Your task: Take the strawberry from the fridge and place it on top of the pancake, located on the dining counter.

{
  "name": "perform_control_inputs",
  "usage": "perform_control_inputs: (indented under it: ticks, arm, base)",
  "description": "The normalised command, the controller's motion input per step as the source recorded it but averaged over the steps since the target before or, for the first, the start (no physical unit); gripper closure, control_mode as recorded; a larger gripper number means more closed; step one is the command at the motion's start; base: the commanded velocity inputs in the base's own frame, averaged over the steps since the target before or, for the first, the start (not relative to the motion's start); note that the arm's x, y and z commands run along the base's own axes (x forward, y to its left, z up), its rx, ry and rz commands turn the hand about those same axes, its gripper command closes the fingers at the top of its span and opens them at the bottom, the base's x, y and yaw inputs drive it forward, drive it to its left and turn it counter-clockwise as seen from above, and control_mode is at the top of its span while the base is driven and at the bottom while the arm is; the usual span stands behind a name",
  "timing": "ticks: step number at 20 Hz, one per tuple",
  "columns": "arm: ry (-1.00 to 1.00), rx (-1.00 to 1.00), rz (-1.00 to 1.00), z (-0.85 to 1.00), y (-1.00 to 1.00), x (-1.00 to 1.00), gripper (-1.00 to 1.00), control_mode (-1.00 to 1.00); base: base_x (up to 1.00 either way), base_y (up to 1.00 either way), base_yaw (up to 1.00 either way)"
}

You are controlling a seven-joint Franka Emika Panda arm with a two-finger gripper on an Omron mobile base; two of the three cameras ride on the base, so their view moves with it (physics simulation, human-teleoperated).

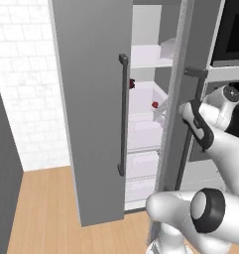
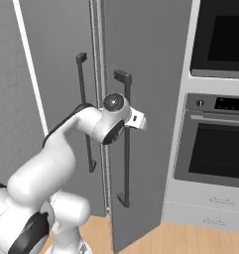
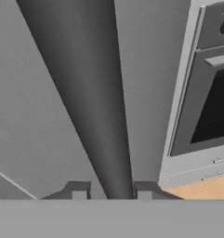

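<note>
The gripper (image 3: pixel 111 195) is closed on the right door handle (image 3: pixel 92 93) of the fridge (image 1: pixel 91 124); in the hand view the dark vertical bar runs up between the two fingertips (image 3: pixel 79 193), its long axis upright in the room and roughly in line with the camera's look. In the right base view the wrist sits against that handle (image 2: pixel 126 139), about mid-height on the bar. The left door (image 1: pixel 86 99) is still shut; the right door (image 1: pixel 173 99) stands partly swung out, seen nearly edge-on, exposing white shelves and drawers. The strawberry (image 1: pixel 154 104) lies inside, on a white shelf at about mid-height, toward the right of the opening, just left of the right door's edge. It is therefore behind and to the left of the gripper, further into the cabinet, with the door panel between them. Judgement: the step in hand is swinging the right door further open; the reach for the fruit requires releasing the bar and coming round the door edge.
</note>
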Motion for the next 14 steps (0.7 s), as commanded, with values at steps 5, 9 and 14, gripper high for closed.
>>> perform_control_inputs:
  ticks: [5, 9, 14]
  arm:
    - [0.26, 0.13, -0.09, 0.01, -1.00, -0.94, -1.00, -1.00]
    - [0.13, 0.10, -0.11, 0.09, -0.95, -0.95, -1.00, -1.00]
    - [0.00, -0.17, -0.12, 0.49, 0.32, -0.87, -1.00, -1.00]
  base:
    - [0.00, 0.00, 0.00]
    - [0.00, 0.00, 0.00]
    - [0.00, 0.00, 0.00]
